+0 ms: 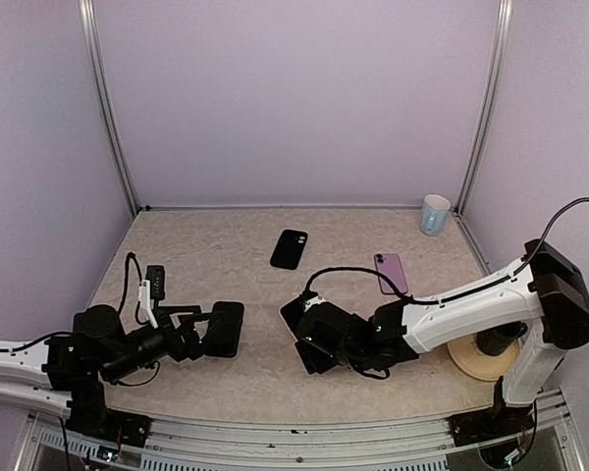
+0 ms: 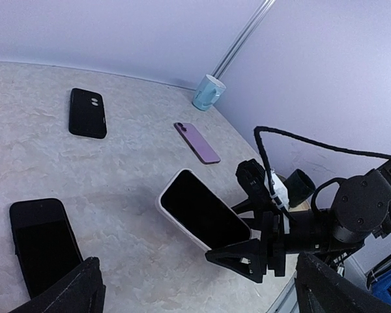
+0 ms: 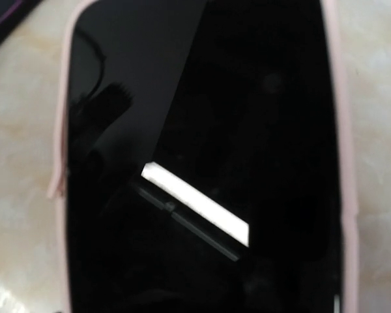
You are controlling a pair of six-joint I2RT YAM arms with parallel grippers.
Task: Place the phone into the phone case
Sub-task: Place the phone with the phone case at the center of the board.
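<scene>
Nothing readable for you here. The screen of the phone (image 3: 208, 130) shows only glare, and the mug (image 1: 434, 214), upper right, is too small.

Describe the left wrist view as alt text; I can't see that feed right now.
The right hand grips a pink-cased phone, screen dark, tilted up from the table. A black phone lies bottom left, with a black case, a purple phone and a mug farther back.

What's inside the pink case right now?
A phone fills the pink case, dark screen showing, rim along both long sides. The phone's back and case floor are covered.
</scene>
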